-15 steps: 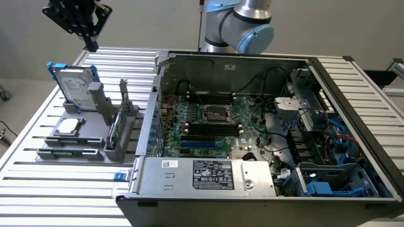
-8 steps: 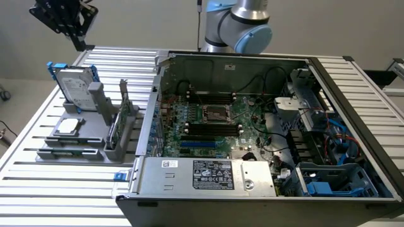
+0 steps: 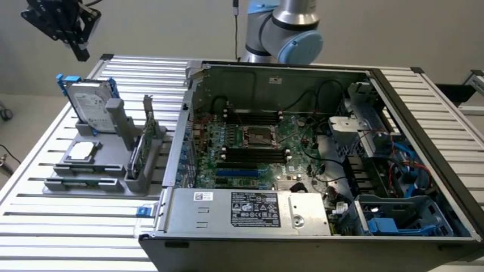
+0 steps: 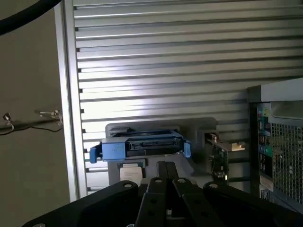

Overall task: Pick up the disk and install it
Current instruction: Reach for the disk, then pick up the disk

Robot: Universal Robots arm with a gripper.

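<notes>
End effector closed, empty, high above the disk

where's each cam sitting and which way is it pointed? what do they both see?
Exterior view: off the arm, raised, looking down across the slatted table at the open computer case; the arm and the gripper, high at that view's left, show.
Wrist view: on the wrist, looking down past the shut gripper at the disk in its grey fixture.
Shared: disk, table, gripper, computer case.
</notes>
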